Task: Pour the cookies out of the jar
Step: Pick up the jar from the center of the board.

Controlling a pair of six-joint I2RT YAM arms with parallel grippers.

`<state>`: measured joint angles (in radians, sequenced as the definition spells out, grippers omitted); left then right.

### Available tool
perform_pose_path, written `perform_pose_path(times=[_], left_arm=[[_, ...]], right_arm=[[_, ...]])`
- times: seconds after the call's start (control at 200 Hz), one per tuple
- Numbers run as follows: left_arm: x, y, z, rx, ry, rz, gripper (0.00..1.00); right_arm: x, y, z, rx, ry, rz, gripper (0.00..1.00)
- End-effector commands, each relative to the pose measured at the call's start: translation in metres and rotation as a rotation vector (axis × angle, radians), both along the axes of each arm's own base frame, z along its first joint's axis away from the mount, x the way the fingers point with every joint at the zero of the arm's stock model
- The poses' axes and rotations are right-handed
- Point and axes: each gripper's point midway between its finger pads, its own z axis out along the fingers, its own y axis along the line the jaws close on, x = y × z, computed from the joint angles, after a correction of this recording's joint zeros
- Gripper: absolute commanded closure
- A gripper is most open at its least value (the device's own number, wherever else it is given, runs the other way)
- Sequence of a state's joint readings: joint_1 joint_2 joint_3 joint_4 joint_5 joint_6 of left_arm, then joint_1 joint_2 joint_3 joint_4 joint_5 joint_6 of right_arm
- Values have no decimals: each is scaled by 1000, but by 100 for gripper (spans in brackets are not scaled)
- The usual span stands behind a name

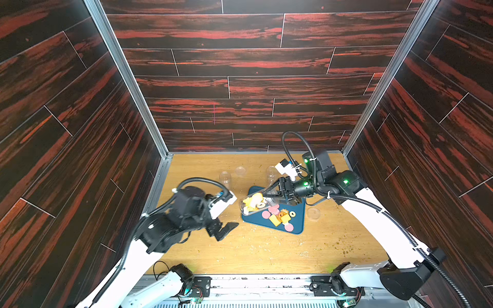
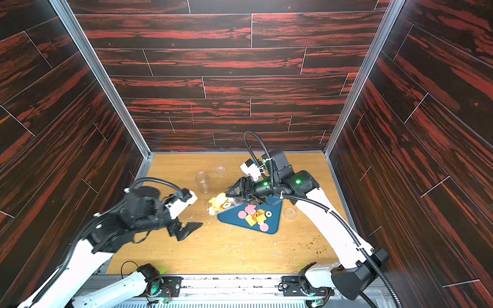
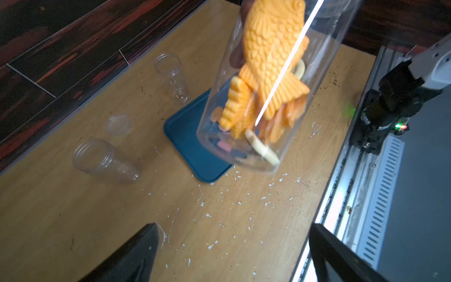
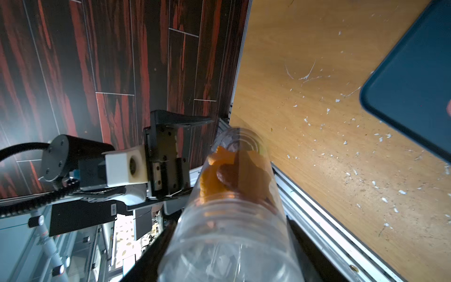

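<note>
— How are the two arms posed?
— The right arm arches over the far right of the table (image 1: 266,253) and points back toward the left arm. Its right gripper (image 1: 266,196) carries the jar (image 1: 248,209) slanted above the end of the tray (image 1: 296,226) nearest the left arm. The left arm is folded low, and the left gripper (image 1: 224,231) hangs over bare wood to the left of the tray.
— What is hard to see?
— The jar's mouth. The fingers cover it in both top views and the right wrist view cuts it off, so whether a lid is on cannot be told.
— And the jaws?
— The right ones are clamped on the jar near its threaded end. The left ones are spread wide with nothing between them. Some of the cookies (image 1: 278,217) lie on the tray; others, a fish-shaped biscuit (image 3: 273,56) among them, sit at the jar's closed end
</note>
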<state>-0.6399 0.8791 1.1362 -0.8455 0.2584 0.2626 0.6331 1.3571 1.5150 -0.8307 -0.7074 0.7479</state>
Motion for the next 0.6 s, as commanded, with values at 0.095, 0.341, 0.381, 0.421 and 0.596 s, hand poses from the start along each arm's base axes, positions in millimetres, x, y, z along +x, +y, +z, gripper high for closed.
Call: perform_pose_path(times=[0.095, 0.341, 0.381, 0.421, 0.596], left_arm=[[12, -10, 16, -27, -124, -34, 0], [12, -20, 13, -18, -102, -83, 6], [9, -20, 9, 4, -84, -105, 8], [7, -20, 8, 20, -77, -121, 8], [-5, -16, -1, 90, -48, -191, 9]], right_arm=[[-14, 18, 7, 61, 20, 66, 39], [-24, 33, -1, 71, 50, 106, 39], [-25, 36, -3, 68, 54, 114, 39], [-26, 38, -3, 67, 55, 122, 39], [-24, 44, -3, 71, 62, 140, 39]])
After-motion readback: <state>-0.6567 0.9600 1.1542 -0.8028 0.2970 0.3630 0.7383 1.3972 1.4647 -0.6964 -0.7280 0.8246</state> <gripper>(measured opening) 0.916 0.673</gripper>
